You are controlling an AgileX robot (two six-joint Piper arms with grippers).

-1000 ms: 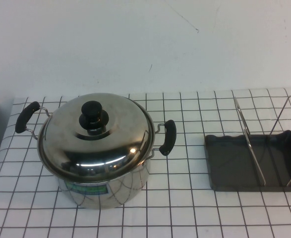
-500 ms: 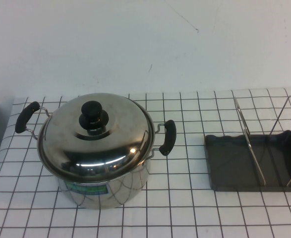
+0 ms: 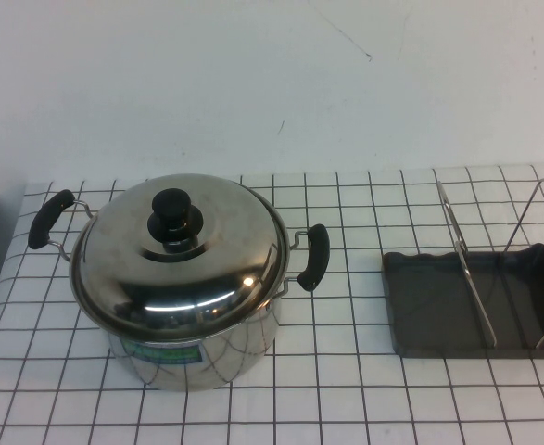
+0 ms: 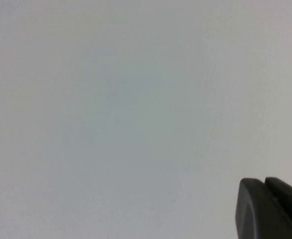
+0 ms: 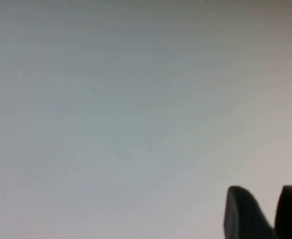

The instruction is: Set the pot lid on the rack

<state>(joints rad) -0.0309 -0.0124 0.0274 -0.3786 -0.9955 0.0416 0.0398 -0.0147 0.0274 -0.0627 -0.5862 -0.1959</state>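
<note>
We see a tabletop [image 3: 346, 389] covered in a white, black-lined grid cloth. On its left stands a steel pot [image 3: 190, 348] with two black side handles, and the pot lid [image 3: 181, 252] sits closed on it, black knob up. Well apart to the right lies the rack [image 3: 480, 301], wire prongs upright in a dark grey tray. Neither arm reaches over the tabletop. The left end effector [image 4: 270, 209] and right end effector [image 5: 265, 211] each face a blank wall, holding nothing; we cannot tell how far either is open.

Domed pot lid [image 3: 181, 255] well apart from wire rack [image 3: 480, 297].
</note>
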